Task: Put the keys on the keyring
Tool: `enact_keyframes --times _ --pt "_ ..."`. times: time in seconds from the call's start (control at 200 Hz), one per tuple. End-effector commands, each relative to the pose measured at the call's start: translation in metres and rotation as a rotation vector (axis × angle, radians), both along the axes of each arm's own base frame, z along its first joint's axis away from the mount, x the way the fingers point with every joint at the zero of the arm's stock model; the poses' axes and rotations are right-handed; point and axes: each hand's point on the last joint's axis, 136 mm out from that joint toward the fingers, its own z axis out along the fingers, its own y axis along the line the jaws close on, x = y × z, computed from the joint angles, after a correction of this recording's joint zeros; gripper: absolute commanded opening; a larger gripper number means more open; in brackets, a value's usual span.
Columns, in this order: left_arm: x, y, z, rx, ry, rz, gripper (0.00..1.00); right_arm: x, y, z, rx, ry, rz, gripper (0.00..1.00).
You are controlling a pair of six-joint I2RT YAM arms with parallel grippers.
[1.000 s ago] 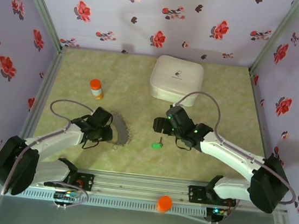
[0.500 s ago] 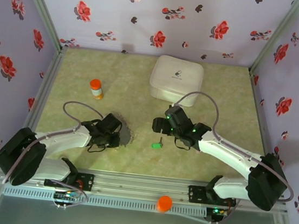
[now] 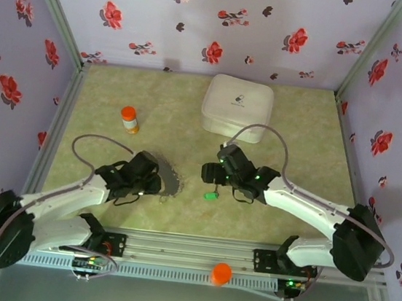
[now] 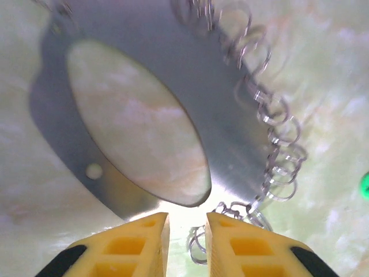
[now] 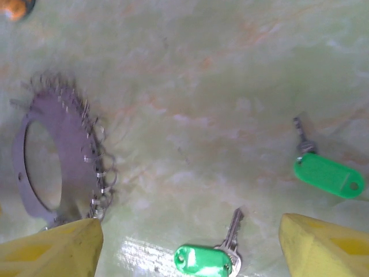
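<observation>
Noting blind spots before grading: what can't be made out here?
- Top external: keyring mostly under the left jaws; its fringe shows.
- Top external: one key is a green speck; the other is likely under the right arm.
- Left wrist: keyring's top cut by the frame; contact with the jaws unclear.
- Right wrist: orange cap cropped at the corner.

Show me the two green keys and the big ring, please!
lower key [image 5: 204, 259], right wrist view, on its green head.
upper key [image 5: 328, 176], right wrist view, on its green head.
keyring [image 4: 190, 75], left wrist view, on its flat grey band.
</observation>
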Motion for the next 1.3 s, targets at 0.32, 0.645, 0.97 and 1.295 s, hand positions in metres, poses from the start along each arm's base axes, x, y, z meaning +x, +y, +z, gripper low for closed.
enact_keyframes --times 0.32,0.645,0.97,1.295 --pt "0.023 0.042 0.017 -0.084 -0.105 0.206 0.3 -0.056 0.085 -0.02 -0.108 -0.3 0.684 0.51" --pt "0.021 0.045 0.009 -0.105 -0.122 0.212 0.32 -0.074 0.103 -0.046 -0.135 -0.49 1.01 0.38" --pt "0.016 0.047 0.008 -0.118 -0.14 0.207 0.33 -0.076 0.116 -0.071 -0.172 -0.474 1.11 0.33" --pt "0.016 0.047 0.008 -0.121 -0.148 0.204 0.33 -0.074 0.125 -0.077 -0.169 -0.483 1.13 0.31"
